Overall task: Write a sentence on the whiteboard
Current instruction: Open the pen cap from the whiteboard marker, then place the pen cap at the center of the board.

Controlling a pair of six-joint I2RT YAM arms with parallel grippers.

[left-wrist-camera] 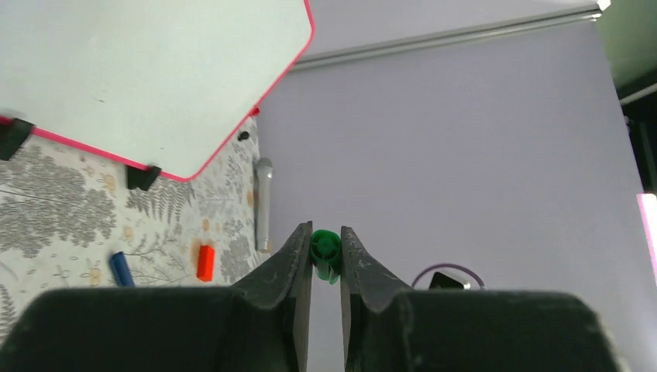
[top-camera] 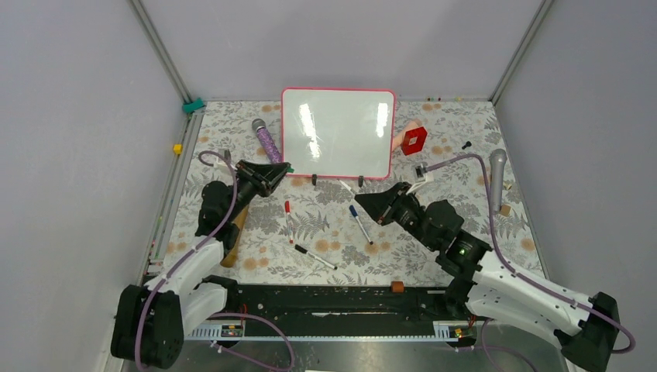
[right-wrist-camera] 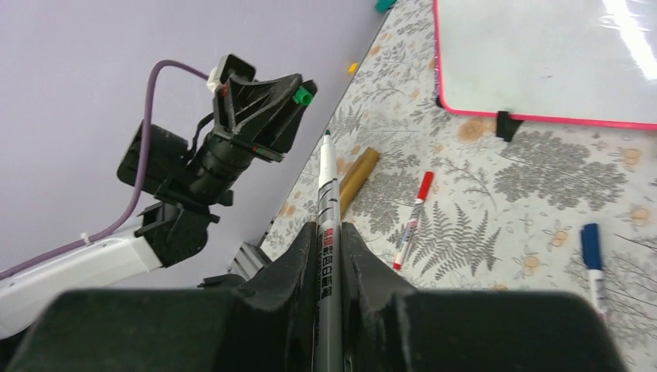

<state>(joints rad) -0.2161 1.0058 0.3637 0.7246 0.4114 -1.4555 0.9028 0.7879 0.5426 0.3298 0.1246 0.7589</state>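
Note:
The whiteboard (top-camera: 337,132) (left-wrist-camera: 139,70) (right-wrist-camera: 542,54) stands on two black feet at the back centre, pink-framed. Its face is blank glossy white, and no sentence is in view. My left gripper (top-camera: 285,168) (left-wrist-camera: 326,236) hovers by the board's lower left corner, shut on a small green cap (left-wrist-camera: 325,249) (right-wrist-camera: 301,97). My right gripper (top-camera: 368,203) (right-wrist-camera: 328,229) sits in front of the board's lower right part, shut on a grey-white marker (right-wrist-camera: 327,186). The marker's bare dark-green tip points up-left toward the left gripper.
A red-capped marker (top-camera: 288,221), a blue-capped marker (top-camera: 359,223) and a black marker (top-camera: 315,257) lie on the floral cloth in front of the board. A purple microphone (top-camera: 267,139) lies left of it. A red block (top-camera: 414,139) and a grey microphone (top-camera: 497,178) are on the right.

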